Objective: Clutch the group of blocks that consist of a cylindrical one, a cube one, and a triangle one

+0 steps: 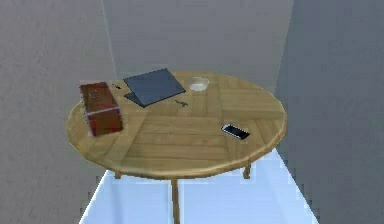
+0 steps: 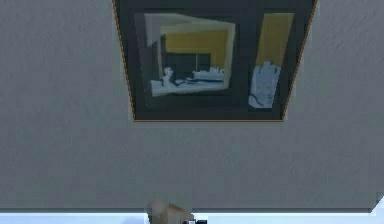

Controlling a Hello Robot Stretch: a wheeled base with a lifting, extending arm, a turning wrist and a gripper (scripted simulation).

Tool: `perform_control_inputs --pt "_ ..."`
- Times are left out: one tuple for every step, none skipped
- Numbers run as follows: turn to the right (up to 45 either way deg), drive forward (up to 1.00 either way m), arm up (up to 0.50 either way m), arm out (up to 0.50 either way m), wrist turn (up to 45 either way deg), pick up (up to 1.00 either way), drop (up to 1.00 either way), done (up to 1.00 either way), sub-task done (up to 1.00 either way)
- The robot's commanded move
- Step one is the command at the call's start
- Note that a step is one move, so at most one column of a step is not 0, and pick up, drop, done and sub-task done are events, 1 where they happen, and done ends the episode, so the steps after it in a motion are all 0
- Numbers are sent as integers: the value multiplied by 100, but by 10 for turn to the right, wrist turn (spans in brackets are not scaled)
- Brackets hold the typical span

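1 reddish-brown box [image 1: 102,107], on the round wooden table [image 1: 190,140] toward the forward view's left, may be the blocks; the step is approach; next, drive nearer to confirm; the gripper's state cannot be told.

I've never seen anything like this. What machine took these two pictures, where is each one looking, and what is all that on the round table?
These are a simulator's renders, seen through two cameras on a wheeled robot in a simulated house. The first camera looks ahead and a little down at a round wooden table. On it are a reddish-brown box near the picture's left, a dark, partly open laptop farther back, a small pale bowl beside that, and a phone toward the right. The second camera looks out to the side on which the robot's arm reaches. It faces a grey wall with a dark-framed picture on it. At the bottom edge sits a small brownish thing; I can't tell what it is.
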Motion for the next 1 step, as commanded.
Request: perform_control_inputs --pt "0 0 0 0 450 0 0 0 0"
